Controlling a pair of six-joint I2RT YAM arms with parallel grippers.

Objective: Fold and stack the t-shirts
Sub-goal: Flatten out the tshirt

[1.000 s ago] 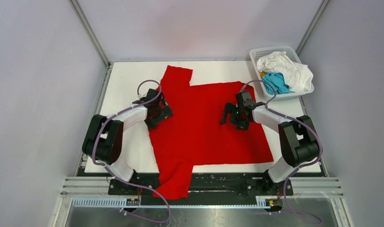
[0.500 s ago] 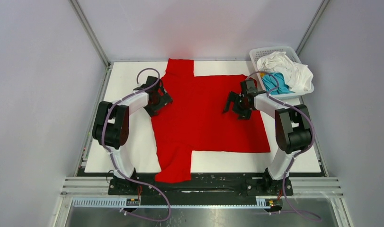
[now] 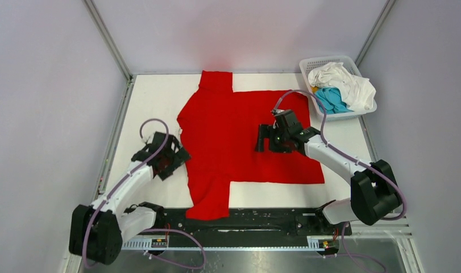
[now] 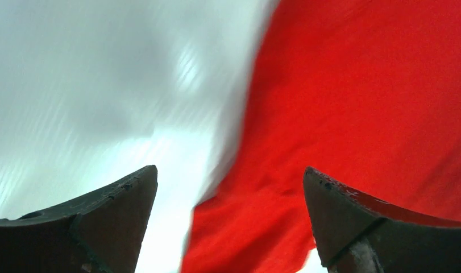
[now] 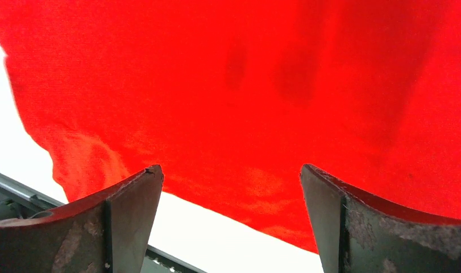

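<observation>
A large red t-shirt (image 3: 245, 136) lies spread flat on the white table, one sleeve at the far edge and one hanging over the near edge. My left gripper (image 3: 170, 162) is open and empty just off the shirt's left edge; the left wrist view shows the red cloth (image 4: 358, 114) beside bare table. My right gripper (image 3: 266, 140) is open and empty above the shirt's middle; the right wrist view shows red cloth (image 5: 245, 85) and its hem. A white t-shirt (image 3: 344, 82) and a teal-blue one (image 3: 330, 99) lie crumpled in the basket.
A white lattice basket (image 3: 310, 67) stands at the far right corner of the table (image 3: 154, 94). Grey walls close in the left, right and back. A black rail (image 3: 262, 219) runs along the near edge.
My left gripper has pulled back toward the near left, off the shirt's collar side. My right gripper has risen a little, over the shirt's middle. The shirt's left edge now bulges outward.
</observation>
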